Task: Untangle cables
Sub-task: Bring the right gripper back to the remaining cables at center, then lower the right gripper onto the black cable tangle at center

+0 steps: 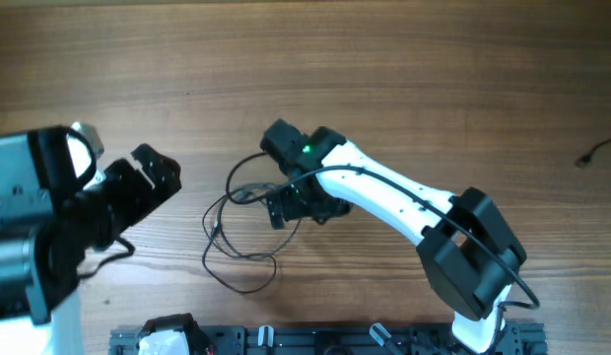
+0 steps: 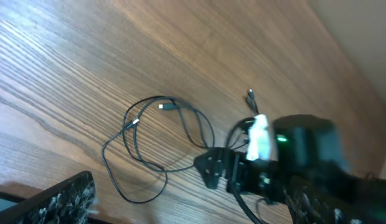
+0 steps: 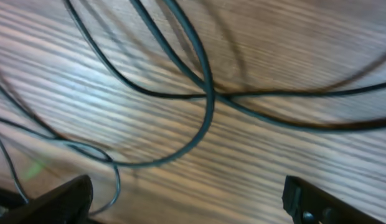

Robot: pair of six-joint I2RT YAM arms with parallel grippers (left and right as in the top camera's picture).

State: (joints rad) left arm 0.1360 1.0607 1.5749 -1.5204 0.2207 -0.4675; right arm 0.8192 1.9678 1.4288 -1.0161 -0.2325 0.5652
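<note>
The cables (image 1: 237, 229) lie as loose thin dark loops on the wooden table, just left of centre. They also show in the left wrist view (image 2: 157, 138), with a small plug at one end. My right gripper (image 1: 291, 205) hangs low over the right side of the loops. In the right wrist view its fingers (image 3: 190, 202) are wide open and empty, with crossing cable strands (image 3: 205, 93) on the table just beyond them. My left gripper (image 1: 156, 173) is open and empty, left of the loops and apart from them. Its fingers (image 2: 187, 211) frame the bottom of the left wrist view.
Another dark cable end (image 1: 587, 158) lies at the table's far right edge. A small plug (image 2: 250, 96) shows beyond the right gripper in the left wrist view. A black rack (image 1: 315, 340) runs along the front edge. The right arm (image 1: 404, 202) stretches from front right to centre.
</note>
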